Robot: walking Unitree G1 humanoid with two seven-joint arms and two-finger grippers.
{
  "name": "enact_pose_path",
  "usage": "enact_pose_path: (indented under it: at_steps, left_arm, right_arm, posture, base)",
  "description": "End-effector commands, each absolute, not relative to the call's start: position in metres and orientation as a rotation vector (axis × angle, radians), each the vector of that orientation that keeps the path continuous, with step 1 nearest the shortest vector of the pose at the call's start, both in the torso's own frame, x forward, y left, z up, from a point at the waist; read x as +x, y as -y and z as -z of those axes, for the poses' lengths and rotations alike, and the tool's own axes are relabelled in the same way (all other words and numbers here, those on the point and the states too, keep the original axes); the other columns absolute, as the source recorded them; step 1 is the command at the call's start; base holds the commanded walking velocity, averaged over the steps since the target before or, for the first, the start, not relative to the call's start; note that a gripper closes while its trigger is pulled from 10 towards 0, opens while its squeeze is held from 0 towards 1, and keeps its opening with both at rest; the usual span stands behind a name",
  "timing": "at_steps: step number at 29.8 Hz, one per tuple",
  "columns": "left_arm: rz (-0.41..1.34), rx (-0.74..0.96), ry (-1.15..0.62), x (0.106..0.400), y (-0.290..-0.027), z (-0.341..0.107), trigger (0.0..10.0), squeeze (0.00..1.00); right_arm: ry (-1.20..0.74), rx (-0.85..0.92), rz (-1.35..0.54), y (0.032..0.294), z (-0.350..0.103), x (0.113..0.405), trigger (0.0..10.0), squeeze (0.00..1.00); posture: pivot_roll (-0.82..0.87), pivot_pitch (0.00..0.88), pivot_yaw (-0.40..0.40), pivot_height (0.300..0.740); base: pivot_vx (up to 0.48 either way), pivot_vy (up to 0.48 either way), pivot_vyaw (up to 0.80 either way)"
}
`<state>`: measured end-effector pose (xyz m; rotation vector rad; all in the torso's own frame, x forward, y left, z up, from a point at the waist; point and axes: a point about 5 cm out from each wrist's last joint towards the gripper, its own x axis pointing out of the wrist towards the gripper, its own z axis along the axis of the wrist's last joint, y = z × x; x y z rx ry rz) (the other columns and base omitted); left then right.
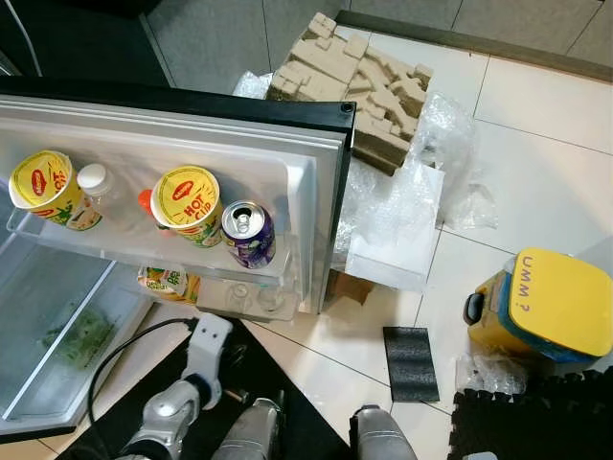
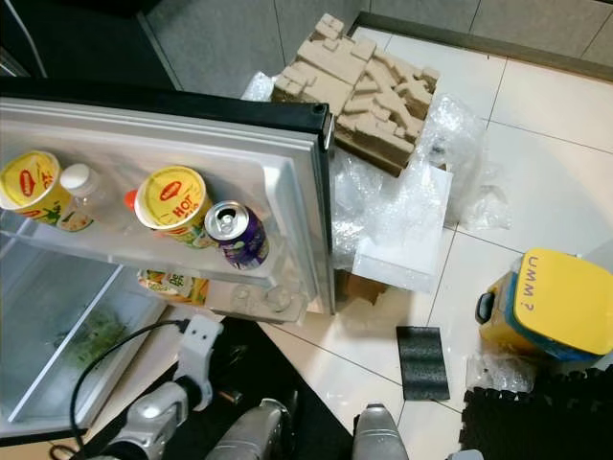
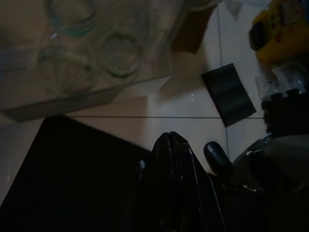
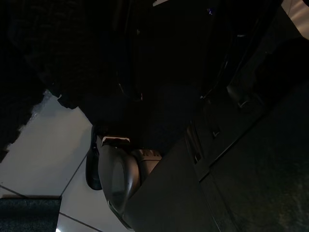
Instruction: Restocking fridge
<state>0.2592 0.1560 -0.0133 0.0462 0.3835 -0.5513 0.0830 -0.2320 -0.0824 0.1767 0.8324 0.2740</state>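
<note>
The two head views look steeply down from above onto the open fridge door (image 1: 192, 144) and the tiled floor (image 1: 536, 172), set slightly apart side by side, so both share the door shelf, the cardboard packing (image 2: 364, 81) and the yellow container (image 2: 560, 307). The left wrist view sits above the door's bottom shelf (image 3: 91, 63), facing across the floor to that same container. The right wrist view is dark, near the floor.

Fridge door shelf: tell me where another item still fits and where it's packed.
Free: the gap on the door shelf between the bottle and the orange-capped item. Crowded: the hot cup and purple can sit tight at the shelf's outer end; another cup fills the inner end.
</note>
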Motion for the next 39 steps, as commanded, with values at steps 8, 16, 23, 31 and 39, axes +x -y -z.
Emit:
enact_pose_path:
  at_steps: [8, 16, 23, 31, 39]
  left_arm:
    - [0.569, 0.084, -0.405, 0.262, -0.146, 0.015, 10.0, 0.0]
    - [0.571, 0.129, -0.376, 0.268, -0.142, 0.009, 10.0, 0.0]
    - [0.533, 0.169, -0.345, 0.276, -0.145, 0.003, 10.0, 0.0]
    - [0.489, 0.189, -0.332, 0.281, -0.149, -0.001, 10.0, 0.0]
    - [0.479, 0.19, -0.328, 0.283, -0.149, -0.002, 10.0, 0.0]
  right_arm:
    - [-0.863, 0.237, -0.36, 0.207, 0.088, 0.056, 10.0, 0.0]
    - [-0.852, 0.227, -0.367, 0.212, 0.083, 0.047, 10.0, 0.0]
    - [-0.848, 0.227, -0.37, 0.211, 0.081, 0.047, 10.0, 0.0]
    - [-0.863, 0.194, -0.359, 0.214, 0.081, 0.047, 10.0, 0.0]
    - [-1.021, -0.017, -0.226, 0.251, 0.086, 0.039, 10.0, 0.0]
  posture:
    - [-0.16, 0.457, 0.118, 0.74]
    - [-0.19, 0.487, 0.108, 0.74]
    - [-0.19, 0.496, 0.109, 0.74]
    - [-0.19, 0.496, 0.109, 0.74]
    - [-0.19, 0.493, 0.107, 0.74]
  base:
    - [0.0, 0.0, 0.0]
    - [0.0, 0.0, 0.0]
    - [0.0, 0.0, 0.0]
    - [0.0, 0.0, 0.0]
    - [0.0, 0.0, 0.0]
